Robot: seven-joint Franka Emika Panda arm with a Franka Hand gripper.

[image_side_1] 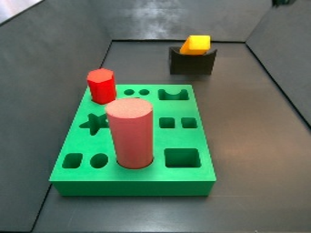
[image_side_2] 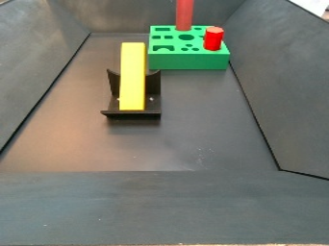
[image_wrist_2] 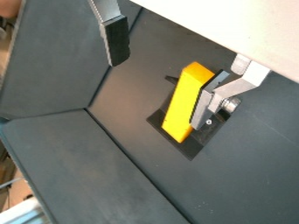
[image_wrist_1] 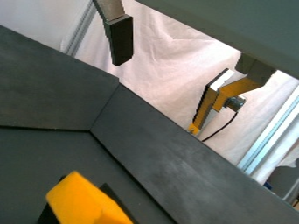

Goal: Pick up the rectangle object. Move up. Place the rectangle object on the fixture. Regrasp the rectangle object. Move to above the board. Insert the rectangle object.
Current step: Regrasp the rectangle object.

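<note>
The orange-yellow rectangle object (image_side_2: 131,74) lies lengthwise on the dark fixture (image_side_2: 131,108), near the back wall in a side view (image_side_1: 195,43). In both wrist views my gripper (image_wrist_2: 170,66) is open, its fingers (image_wrist_2: 114,39) wide apart with nothing between them. It hangs above the floor, and the rectangle object (image_wrist_2: 187,101) on the fixture (image_wrist_2: 191,150) shows below, beside one finger. A corner of the rectangle object (image_wrist_1: 82,201) also shows in a wrist view under the gripper (image_wrist_1: 176,66). The green board (image_side_1: 183,136) lies apart from the fixture (image_side_1: 192,62). The gripper is out of both side views but for a tip at the top edge of one.
A tall red cylinder (image_side_1: 130,135) and a small red hexagonal peg (image_side_1: 101,86) stand in the board (image_side_2: 189,56). Dark sloping walls (image_side_2: 52,86) enclose the floor. White cloth (image_wrist_1: 176,61) hangs beyond the walls.
</note>
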